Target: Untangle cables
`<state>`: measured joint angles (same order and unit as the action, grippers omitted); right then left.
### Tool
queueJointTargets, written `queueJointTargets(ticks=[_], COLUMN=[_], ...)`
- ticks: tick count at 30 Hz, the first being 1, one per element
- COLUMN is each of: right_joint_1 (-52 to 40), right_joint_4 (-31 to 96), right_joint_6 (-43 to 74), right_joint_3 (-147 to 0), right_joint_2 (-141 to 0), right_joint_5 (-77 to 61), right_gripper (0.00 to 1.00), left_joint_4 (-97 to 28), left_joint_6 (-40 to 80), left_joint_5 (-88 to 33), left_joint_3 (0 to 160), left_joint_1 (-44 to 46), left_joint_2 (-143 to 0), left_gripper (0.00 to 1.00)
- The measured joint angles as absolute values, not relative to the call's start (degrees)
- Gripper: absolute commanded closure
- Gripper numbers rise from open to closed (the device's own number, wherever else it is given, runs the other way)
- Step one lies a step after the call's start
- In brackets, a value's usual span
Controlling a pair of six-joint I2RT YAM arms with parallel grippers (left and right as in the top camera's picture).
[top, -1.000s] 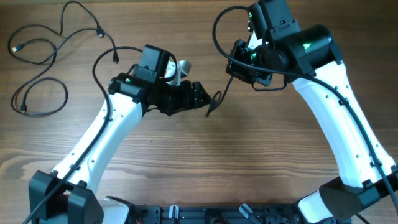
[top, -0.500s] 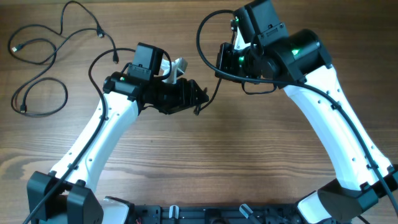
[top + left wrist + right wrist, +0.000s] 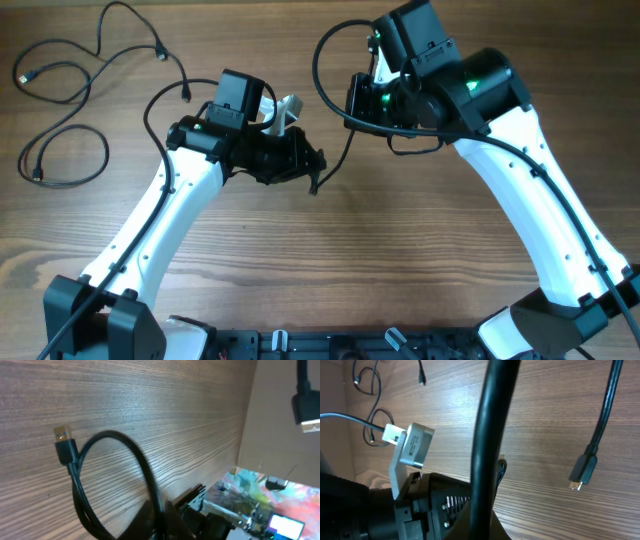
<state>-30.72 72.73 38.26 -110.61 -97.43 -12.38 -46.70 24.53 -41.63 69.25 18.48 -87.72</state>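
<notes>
1. The light-brown wood-grain table [image 3: 420, 270] carries everything. No writing shows on it.
2. The white-and-black left arm [image 3: 150, 230] and white-and-black right arm [image 3: 540, 200] meet near the middle of the far half.
3. Thin black loose cables [image 3: 70, 185] lie in open loops at the far-left corner, well apart from both arms.
4. One thin black held cable [image 3: 111, 436] hangs between the two arms above the table, arching in a loop in the left wrist view.
5. The left gripper [image 3: 312, 175] is clamped on this cable near one end. The right gripper [image 3: 357, 100] is closed on it further along.
6. For a clean step, I judge that both grips should stay firm while the arms draw apart slowly. This opens the arch without snagging the arms' own wiring. The strand should then be laid away from the loose loops.
7. A black gold-tipped plug [image 3: 65, 447] ends the arch, clear of the table. A second small black plug [image 3: 582, 471] dangles in the right wrist view.
8. A white printed label [image 3: 412, 445] sits on a bracket of the left arm; its text is too small to read.
</notes>
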Motion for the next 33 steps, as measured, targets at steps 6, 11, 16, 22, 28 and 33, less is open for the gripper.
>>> queueJointTargets(ticks=[6, 11, 16, 22, 28, 33], right_joint_1=[-30.7, -30.7, -30.7, -30.7, -30.7, -30.7], right_joint_4=[76.5, 77.5, 77.0, 76.9, 76.4, 79.1], right_joint_6=[38.3, 41.2, 45.2, 51.8, 53.9, 50.9], right_joint_3=[-110.6, -110.6, -110.6, -110.6, -110.6, -110.6], right_joint_2=[-97.4, -97.4, -97.4, -97.4, -97.4, -97.4], right_joint_5=[-4.0, 1.7, 3.3, 13.3, 20.6, 19.1], right_gripper=[0.96, 0.96, 0.96, 0.96, 0.96, 0.96], left_joint_4=[-46.4, -46.0, -46.0, -46.0, -44.0, -39.4], left_joint_6=[24.7, 25.8, 32.3, 45.7, 56.3, 57.7], left_joint_5=[-47.6, -61.9, -73.5, -78.3, -79.9, -74.5], left_joint_3=[69.3, 69.3, 69.3, 69.3, 69.3, 69.3], left_joint_1=[16.9, 10.9, 8.9, 8.8, 8.1, 4.6], left_joint_2=[-87.7, -87.7, -87.7, -87.7, -87.7, -87.7], left_gripper=[0.96, 0.96, 0.96, 0.93, 0.95, 0.96])
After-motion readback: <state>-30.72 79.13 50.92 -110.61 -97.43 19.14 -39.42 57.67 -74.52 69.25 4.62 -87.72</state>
